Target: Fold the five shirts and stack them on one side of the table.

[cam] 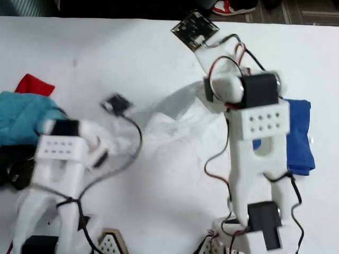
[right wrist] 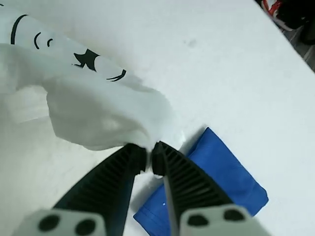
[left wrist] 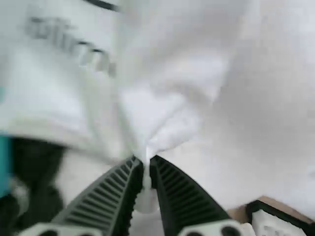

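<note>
Shirt, stretched sideways, left gripper to right gripper

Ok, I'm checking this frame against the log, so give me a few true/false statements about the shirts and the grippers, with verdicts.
1. The left gripper and the right gripper each pinch the white shirt. True.
2. The blue shirt lies crumpled. False: it lies folded flat beside the right arm.
3. A teal shirt lies next to the left arm. True.
4. The red shirt sits on the blue shirt. False: it lies by the teal shirt.
</note>
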Motion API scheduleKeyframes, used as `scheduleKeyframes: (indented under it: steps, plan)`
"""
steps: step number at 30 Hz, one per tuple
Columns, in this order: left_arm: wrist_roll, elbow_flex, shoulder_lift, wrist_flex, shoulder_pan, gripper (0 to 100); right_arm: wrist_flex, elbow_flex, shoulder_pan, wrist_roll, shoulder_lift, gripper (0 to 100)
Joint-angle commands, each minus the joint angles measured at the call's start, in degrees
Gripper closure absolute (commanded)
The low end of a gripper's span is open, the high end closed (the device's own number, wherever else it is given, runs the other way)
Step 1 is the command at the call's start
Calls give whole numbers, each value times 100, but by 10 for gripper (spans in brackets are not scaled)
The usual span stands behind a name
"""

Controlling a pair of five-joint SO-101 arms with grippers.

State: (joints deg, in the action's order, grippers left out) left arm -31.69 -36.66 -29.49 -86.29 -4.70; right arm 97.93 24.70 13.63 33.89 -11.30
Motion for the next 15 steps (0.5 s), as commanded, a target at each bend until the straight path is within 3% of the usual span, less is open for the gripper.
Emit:
scheduleKeyframes:
  steps: [1, 12, 15]
  plan:
    - [-18, 2189, -57, -624, -426, 978, -154, 79, -207, 53, -681, 979]
    - [0, 5468, -48, -791, -681, 979, -1877, 79, -523, 79, -2510, 979]
    - [18, 6180, -48, -747, -681, 979, -2466, 79, -523, 466, -2897, 979]
